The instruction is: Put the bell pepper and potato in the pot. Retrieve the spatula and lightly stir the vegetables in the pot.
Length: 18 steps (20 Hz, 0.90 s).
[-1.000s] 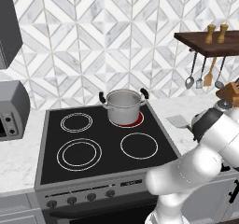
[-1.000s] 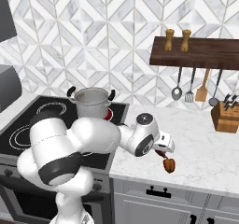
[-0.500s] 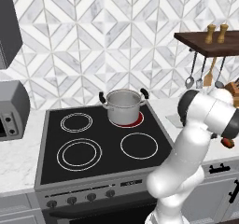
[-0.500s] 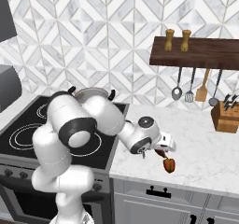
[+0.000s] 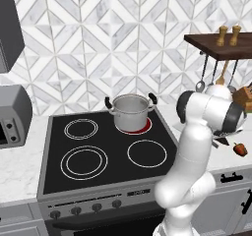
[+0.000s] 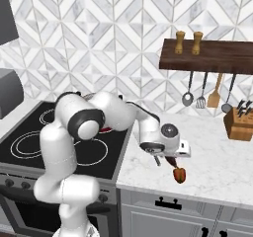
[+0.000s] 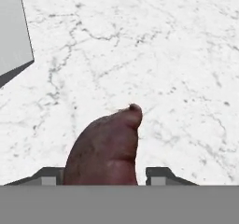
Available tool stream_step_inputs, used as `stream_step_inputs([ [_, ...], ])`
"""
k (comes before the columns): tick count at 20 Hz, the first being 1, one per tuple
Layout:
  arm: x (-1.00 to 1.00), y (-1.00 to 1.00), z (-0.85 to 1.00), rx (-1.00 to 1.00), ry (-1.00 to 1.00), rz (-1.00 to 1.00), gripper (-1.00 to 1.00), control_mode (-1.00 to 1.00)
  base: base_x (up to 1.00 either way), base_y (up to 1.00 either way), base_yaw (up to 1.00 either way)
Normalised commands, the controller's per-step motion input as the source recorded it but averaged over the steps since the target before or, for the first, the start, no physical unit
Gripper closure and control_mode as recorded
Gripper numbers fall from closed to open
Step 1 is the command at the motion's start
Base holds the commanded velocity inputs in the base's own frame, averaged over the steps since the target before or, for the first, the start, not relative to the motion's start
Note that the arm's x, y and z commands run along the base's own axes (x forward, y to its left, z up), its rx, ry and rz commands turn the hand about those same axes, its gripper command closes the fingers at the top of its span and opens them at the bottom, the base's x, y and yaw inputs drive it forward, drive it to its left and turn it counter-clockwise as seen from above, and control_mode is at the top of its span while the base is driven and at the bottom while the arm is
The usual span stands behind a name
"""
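I read no writing anywhere. My hand (image 6: 165, 159) reaches low over the marble table (image 6: 207, 152), right of the stove, fingers either side of a brown potato (image 7: 106, 150); I cannot tell if they pinch it. The bell pepper (image 6: 179, 175) lies just beside it; the pot (image 5: 131, 112) stands on the stove's rear burner.

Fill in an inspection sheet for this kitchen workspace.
Surface: white marble counter beside a black cooktop.
Job's things: pot on the rear right burner, which glows red; bell pepper near the counter's front edge; potato on the counter beside it.
Clutter: knife block.
End effector: jaws on either side of the potato, with a gap on one side.
Cables: nothing seen.
Surroundings: wooden shelf with two shakers and hanging utensils.
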Motion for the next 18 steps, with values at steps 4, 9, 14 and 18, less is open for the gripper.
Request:
stream_step_inputs([
  [4, 0.0, 0.12, 0.38, 0.11, -0.17, 0.07, 1.0, -1.0, 0.0, 0.0, 0.0],
  [9, 0.02, 0.35, 1.0, 0.03, -0.4, 0.0, 1.0, -1.0, 0.0, 0.0, 0.0],
  [14, 0.26, 0.78, 1.0, 0.06, -0.15, 0.06, 1.0, -1.0, 0.0, 0.0, 0.0],
  [18, 0.42, 1.0, 1.0, 0.08, 0.0, 0.09, 1.0, -1.0, 0.0, 0.0, 0.0],
])
